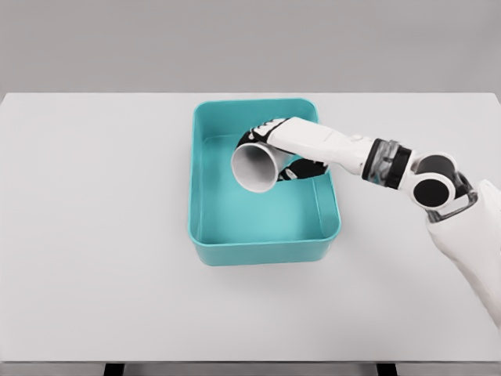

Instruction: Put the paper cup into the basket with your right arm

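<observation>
Nearest the robot, the wide front strip of the white worktop [102,298] lay bare, and the teal basket [266,252] sat well clear of every worktop edge, so nothing crowded the arm's way in or out. Over the basket's far half, the right robot hand [275,149] was clamped around the paper cup [256,165], which lay tipped on its side with its mouth facing the near-left and hung inside the rim line, so the placing step seemed nearly finished. What remained, by my judgement, was to lower it, loosen the fingers and lift out without catching the basket's right wall.
</observation>
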`<state>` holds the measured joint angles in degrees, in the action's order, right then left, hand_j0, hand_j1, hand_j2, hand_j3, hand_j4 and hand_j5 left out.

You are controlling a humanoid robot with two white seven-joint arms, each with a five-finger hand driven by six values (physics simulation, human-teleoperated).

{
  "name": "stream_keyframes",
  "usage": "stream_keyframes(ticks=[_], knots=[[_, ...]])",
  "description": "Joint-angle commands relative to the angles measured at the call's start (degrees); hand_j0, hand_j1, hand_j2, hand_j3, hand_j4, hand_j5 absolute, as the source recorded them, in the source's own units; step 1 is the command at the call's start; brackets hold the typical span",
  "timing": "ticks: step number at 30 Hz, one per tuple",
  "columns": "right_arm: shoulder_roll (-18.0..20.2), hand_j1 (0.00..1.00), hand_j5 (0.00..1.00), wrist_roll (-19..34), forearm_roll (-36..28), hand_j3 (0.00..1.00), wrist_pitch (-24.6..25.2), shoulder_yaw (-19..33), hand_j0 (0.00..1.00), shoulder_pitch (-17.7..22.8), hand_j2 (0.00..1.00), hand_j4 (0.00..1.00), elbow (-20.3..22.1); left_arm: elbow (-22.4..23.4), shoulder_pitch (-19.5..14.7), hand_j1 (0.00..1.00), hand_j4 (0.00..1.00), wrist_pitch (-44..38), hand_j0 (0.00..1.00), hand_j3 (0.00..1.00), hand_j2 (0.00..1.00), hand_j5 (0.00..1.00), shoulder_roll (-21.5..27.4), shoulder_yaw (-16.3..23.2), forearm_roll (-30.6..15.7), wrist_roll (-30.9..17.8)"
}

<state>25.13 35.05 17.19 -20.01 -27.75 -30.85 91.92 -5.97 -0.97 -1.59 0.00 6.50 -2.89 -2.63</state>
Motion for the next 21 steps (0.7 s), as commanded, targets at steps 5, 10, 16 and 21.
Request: stream_keyframes(ticks=[5, 10, 16, 21], knots=[[0.4, 0.46, 0.46, 0.0, 1.0, 0.46, 0.1, -3.5, 0.46, -0.8, 0.46, 0.46, -1.8, 0.0, -0.1, 1.0, 1.0, -0.1, 1.0, 1.0, 1.0, 1.0, 0.0, 0.0, 0.0, 0.0], [0.6, 0.46, 0.46, 0.0, 1.7, 0.46, 0.1, -9.0, 0.46, -4.3, 0.46, 0.46, -5.5, 0.0, -0.1, 1.0, 1.0, 0.0, 1.0, 1.0, 1.0, 1.0, 0.0, 0.0, 0.0, 0.0], [0.8, 0.48, 0.48, 0.0, 3.2, 0.48, 0.3, -11.0, 0.48, -5.1, 0.48, 0.48, -6.7, 0.0, -0.1, 1.0, 1.0, 0.0, 1.0, 1.0, 1.0, 1.0, 0.0, 0.0, 0.0, 0.0], [0.8, 0.76, 0.76, 0.0, 5.0, 0.76, 0.8, -10.9, 0.76, -5.5, 0.76, 0.76, -6.5, 0.0, -0.1, 1.0, 1.0, 0.0, 1.0, 1.0, 1.0, 1.0, 0.0, 0.0, 0.0, 0.0]])
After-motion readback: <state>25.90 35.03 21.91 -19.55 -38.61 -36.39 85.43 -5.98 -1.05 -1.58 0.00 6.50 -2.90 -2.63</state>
